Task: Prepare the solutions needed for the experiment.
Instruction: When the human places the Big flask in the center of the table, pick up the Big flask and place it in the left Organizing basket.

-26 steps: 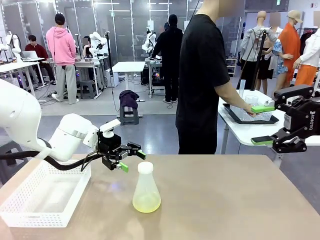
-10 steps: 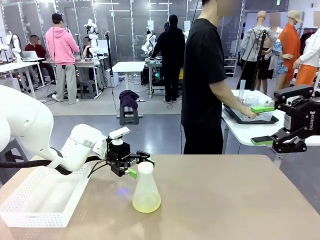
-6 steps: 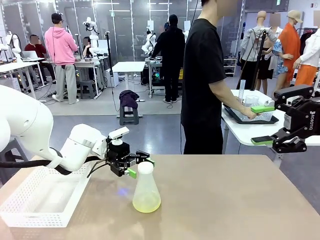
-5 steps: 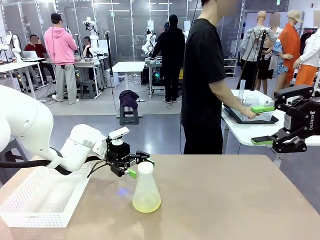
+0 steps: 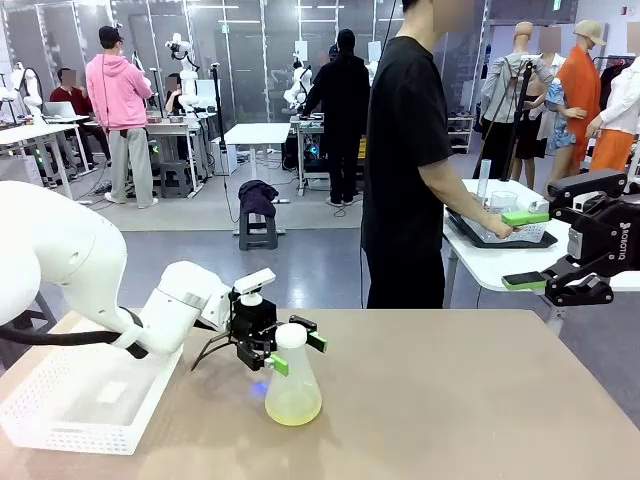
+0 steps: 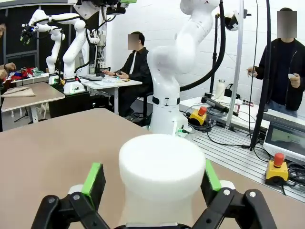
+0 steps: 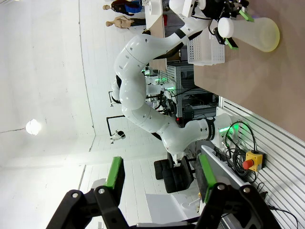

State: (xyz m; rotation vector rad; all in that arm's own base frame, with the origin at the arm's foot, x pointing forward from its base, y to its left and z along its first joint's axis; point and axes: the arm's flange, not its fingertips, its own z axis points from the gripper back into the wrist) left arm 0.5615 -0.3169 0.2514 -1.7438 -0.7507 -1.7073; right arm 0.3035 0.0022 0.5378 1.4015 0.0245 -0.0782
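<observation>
- Your left claw (image 5: 291, 350) sits at the neck of the flask (image 5: 293, 385), its green pads on either side of the white cap (image 5: 290, 336); the jaws are spread wide and, in the left wrist view, a gap shows between the left pad and the cap (image 6: 161, 180), so nothing is gripped
- The flask stands upright on the counter (image 5: 450, 400), near its middle, just right of the white basket (image 5: 85, 400)
- The solutions (image 5: 293, 408) you are after are the shallow pale yellow-green layer in the bottom of that frosted flask
- Your right claw (image 5: 526, 250) hangs above the counter's far right edge, well apart from the flask, jaws apart and holding nothing; the right wrist view shows only air between its pads (image 7: 115, 172)
- From that wrist camera you can see the flask (image 7: 252, 32) far off, lying sideways in the picture with your left claw (image 7: 231, 26) at its cap
- The person (image 5: 410, 160) stands beyond the counter, turned to a side table with a hand (image 5: 497, 227) on a black tray (image 5: 500, 238)
</observation>
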